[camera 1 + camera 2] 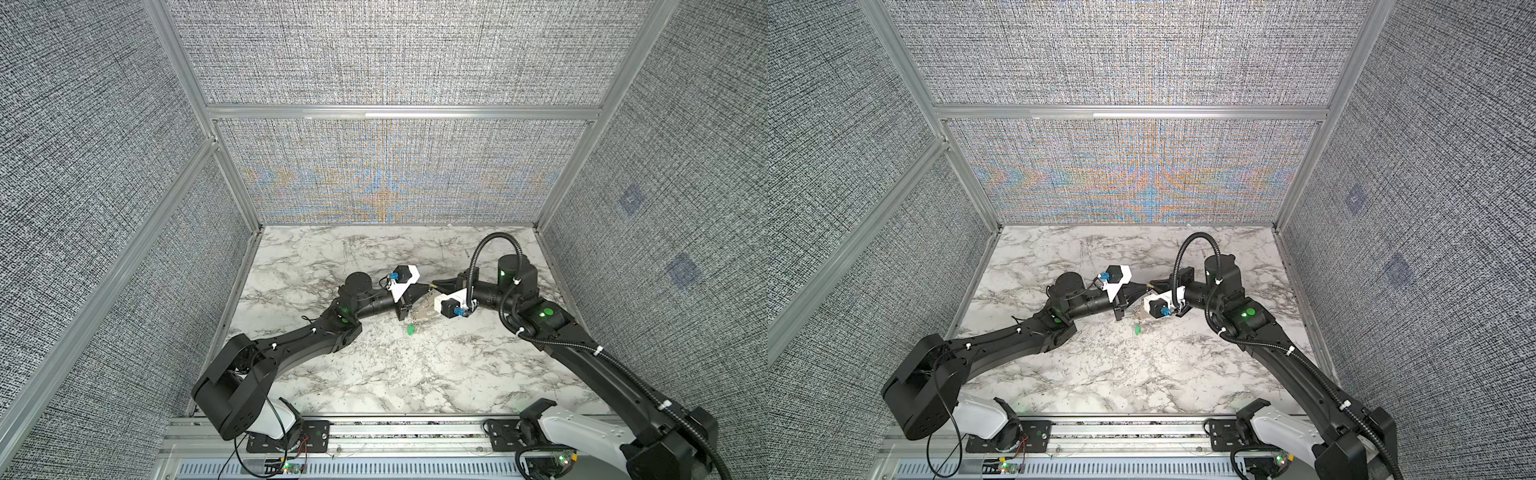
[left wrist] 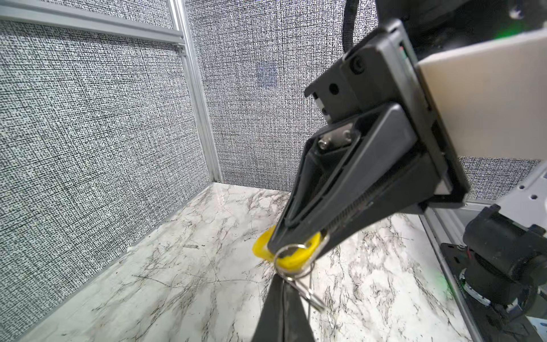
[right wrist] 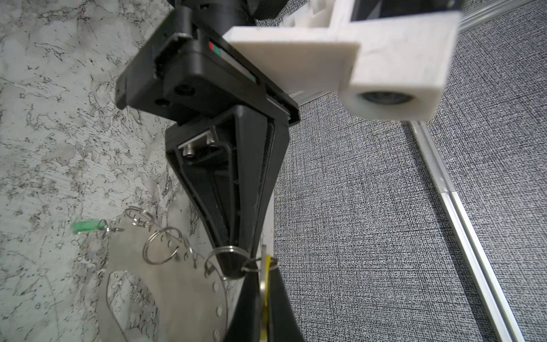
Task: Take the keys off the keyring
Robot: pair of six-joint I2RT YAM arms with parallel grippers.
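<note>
inside the right tool [image 2: 296,247] sits the yellow key [image 2: 291,262], beside the keyring [image 3: 183,290].

**Soft, even light; moiré on the wall**

Diffuse light falls from above, leaving only faint shadows and a mild sheen on the tabletop [image 1: 374,374]. Rainbow moiré ripples across the back wall [image 1: 386,174] in both top views, whose edges bow. In the right wrist view the keyring [image 3: 177,296] blurs close to the lens.

A white marble-patterned counter [image 1: 374,374] with grey veins sits inside grey woven walls [image 1: 395,54] on three sides, framed by aluminium rails [image 1: 403,111]
</note>
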